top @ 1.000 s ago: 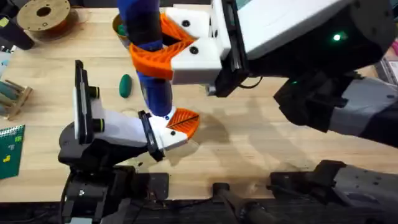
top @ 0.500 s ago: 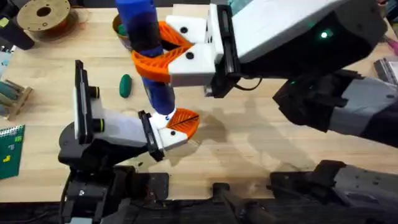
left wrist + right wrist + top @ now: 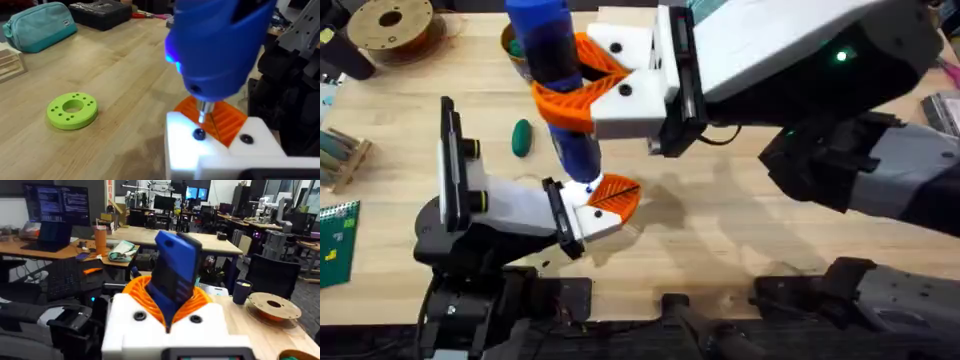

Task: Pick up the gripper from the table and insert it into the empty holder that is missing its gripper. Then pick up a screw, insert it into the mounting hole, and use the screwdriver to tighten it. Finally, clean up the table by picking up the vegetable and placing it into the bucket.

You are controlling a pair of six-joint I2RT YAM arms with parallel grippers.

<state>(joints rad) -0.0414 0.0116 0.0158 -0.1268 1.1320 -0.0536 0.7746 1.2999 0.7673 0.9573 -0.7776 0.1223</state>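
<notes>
A robotics lab — monitors (image 3: 55,202), workbenches (image 3: 150,237), office chairs (image 3: 272,275) behind.

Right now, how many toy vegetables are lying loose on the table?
1: the dark green vegetable lies on the table left of the blue screwdriver. The arms may hide others.

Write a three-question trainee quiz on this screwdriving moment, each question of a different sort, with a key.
1. True or false: the right gripper is shut on the screwdriver.
2. Where does the vegetable lie? A. in the bucket B. on the table C. in the left gripper
3. Fill in: the screwdriver's bit points down at a dark screw in the white ____.

Key: 1 true. 2 B. 3 holder, with the orange gripper seated in it.
</notes>
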